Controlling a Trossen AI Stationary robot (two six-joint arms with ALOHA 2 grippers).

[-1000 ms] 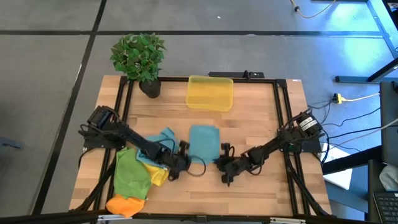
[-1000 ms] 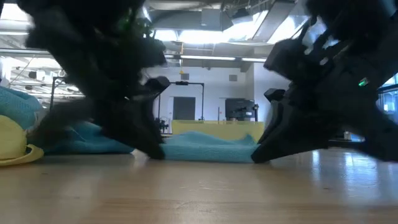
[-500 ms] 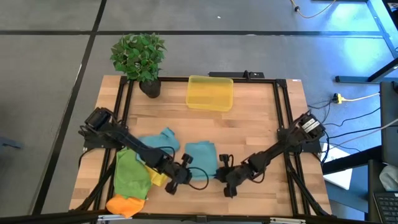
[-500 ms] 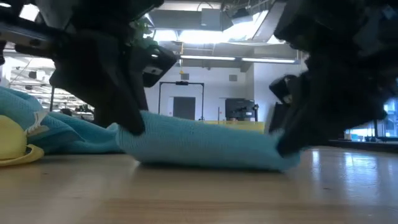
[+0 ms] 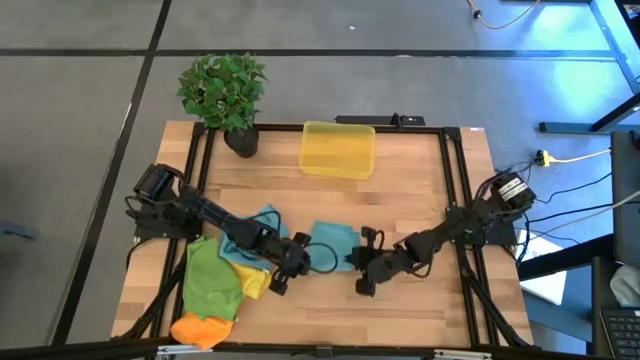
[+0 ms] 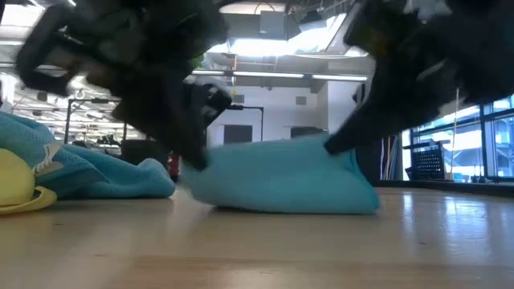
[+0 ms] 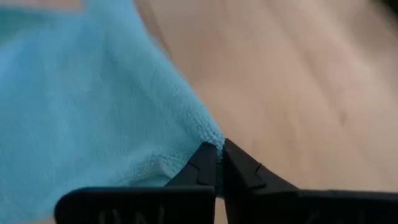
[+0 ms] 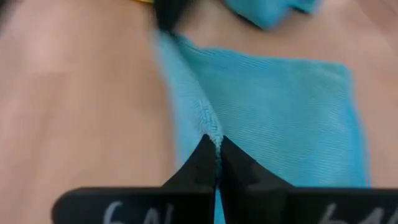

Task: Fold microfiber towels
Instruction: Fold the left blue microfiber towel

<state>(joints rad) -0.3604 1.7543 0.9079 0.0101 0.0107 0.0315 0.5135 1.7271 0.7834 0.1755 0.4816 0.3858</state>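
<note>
No readable labels; left gripper [image 7: 219,163] and right gripper [image 8: 216,160] each pinch a corner of the teal towel [image 5: 330,247], bare table [image 5: 420,200] beyond.

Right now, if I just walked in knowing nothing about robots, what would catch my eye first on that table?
Probably the two dark arms meeting near the table's front middle, the left gripper and right gripper each pinching a corner of one teal towel in shut jaws. Next, the bright heap of other towels, green, yellow and orange, at the front left. At the back stand a yellow bin and a leafy potted plant.
</note>
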